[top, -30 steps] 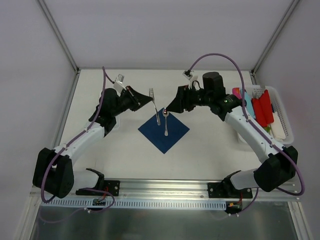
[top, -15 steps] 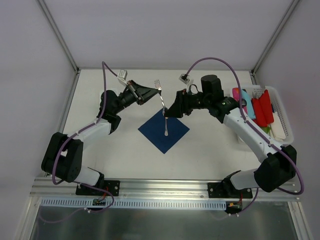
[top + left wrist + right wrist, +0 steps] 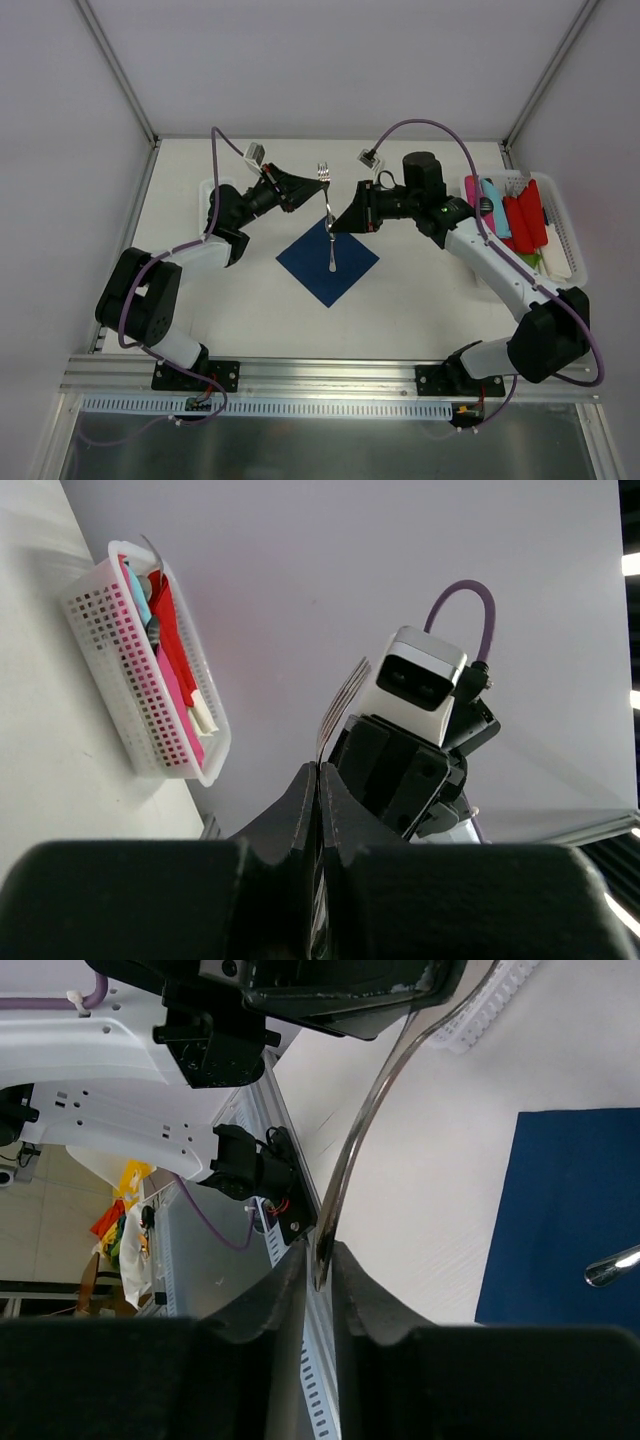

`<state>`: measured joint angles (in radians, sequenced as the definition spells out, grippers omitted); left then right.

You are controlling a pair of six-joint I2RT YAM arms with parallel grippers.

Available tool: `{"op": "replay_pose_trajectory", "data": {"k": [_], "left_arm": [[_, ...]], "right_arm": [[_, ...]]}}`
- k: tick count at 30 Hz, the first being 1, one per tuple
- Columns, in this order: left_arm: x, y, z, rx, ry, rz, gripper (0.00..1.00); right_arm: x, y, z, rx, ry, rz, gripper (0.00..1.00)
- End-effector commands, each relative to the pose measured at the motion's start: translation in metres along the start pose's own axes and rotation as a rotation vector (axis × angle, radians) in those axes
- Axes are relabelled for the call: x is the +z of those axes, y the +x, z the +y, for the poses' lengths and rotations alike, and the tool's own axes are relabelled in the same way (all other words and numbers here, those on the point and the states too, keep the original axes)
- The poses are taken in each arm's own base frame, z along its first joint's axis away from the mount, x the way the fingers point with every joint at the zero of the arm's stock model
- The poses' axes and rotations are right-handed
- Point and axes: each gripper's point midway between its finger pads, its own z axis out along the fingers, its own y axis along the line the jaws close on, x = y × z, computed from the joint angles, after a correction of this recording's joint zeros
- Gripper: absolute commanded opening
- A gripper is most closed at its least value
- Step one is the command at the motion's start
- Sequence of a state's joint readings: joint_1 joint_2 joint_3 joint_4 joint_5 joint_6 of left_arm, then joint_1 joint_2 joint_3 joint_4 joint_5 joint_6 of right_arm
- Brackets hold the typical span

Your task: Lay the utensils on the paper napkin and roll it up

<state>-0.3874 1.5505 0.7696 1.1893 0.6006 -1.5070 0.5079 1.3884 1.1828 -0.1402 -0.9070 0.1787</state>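
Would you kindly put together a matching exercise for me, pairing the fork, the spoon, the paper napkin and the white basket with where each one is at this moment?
Things:
1. fork
2. spoon
3. paper napkin
4. white basket

Places:
A. lying on the navy sheet
B. at the far right of the top view
C. gripped at both ends, lifted up
D. spread flat under the spoon

Pairs: 1-C, 2-A, 3-D, 4-B
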Motion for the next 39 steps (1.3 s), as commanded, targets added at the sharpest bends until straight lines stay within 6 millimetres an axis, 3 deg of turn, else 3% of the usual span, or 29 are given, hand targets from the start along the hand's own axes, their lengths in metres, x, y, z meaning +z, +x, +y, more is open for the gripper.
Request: {"op": "replay_pose_trajectory", "data": {"k": [1, 2, 3, 9, 10, 11, 14, 25, 30, 31, 36, 39], "left_arm": [[-0.002, 0.004, -0.046, 0.114, 0.186, 0.001, 0.00], [-0.002, 0.004, -0.047, 0.115, 0.188, 0.001, 0.00], [-0.002, 0.005, -0.047, 0.117, 0.190, 0.002, 0.00], [-0.004, 0.006, -0.048, 0.113, 0.191, 0.003, 0.00], [-0.005, 0.007, -0.048, 0.111, 0.194, 0.003, 0.00], [-0.005, 0.006, -0.048, 0.109, 0.197, -0.001, 0.00], [-0.005, 0.006, -0.049, 0.097, 0.209, 0.001, 0.00], [-0.004, 0.005, -0.051, 0.065, 0.245, -0.001, 0.00], [-0.003, 0.007, -0.054, 0.059, 0.266, 0.009, 0.00], [-0.002, 0.007, -0.055, 0.060, 0.266, 0.008, 0.00], [-0.004, 0.005, -0.054, 0.063, 0.274, -0.015, 0.00], [-0.005, 0.003, -0.056, 0.062, 0.285, -0.027, 0.00]], "right_arm": [[0.000, -0.004, 0.018, -0.013, -0.086, -0.001, 0.17], [0.000, -0.004, 0.018, -0.013, -0.085, -0.002, 0.06], [0.000, -0.005, 0.019, -0.010, -0.088, -0.001, 0.02], [-0.001, -0.006, 0.021, 0.002, -0.098, 0.001, 0.00], [-0.001, -0.006, 0.020, 0.000, -0.096, -0.002, 0.04], [-0.002, -0.006, 0.021, 0.000, -0.098, -0.002, 0.17], [-0.001, -0.006, 0.021, 0.001, -0.104, 0.003, 0.34], [0.008, -0.005, 0.008, 0.040, -0.091, 0.021, 0.38], [0.009, -0.006, 0.000, 0.051, -0.060, 0.008, 0.49], [0.008, -0.007, 0.001, 0.052, -0.059, 0.004, 0.48], [0.007, -0.007, 0.003, 0.050, -0.063, 0.003, 0.22], [0.008, -0.004, -0.001, 0.063, -0.054, 0.007, 0.17]]}}
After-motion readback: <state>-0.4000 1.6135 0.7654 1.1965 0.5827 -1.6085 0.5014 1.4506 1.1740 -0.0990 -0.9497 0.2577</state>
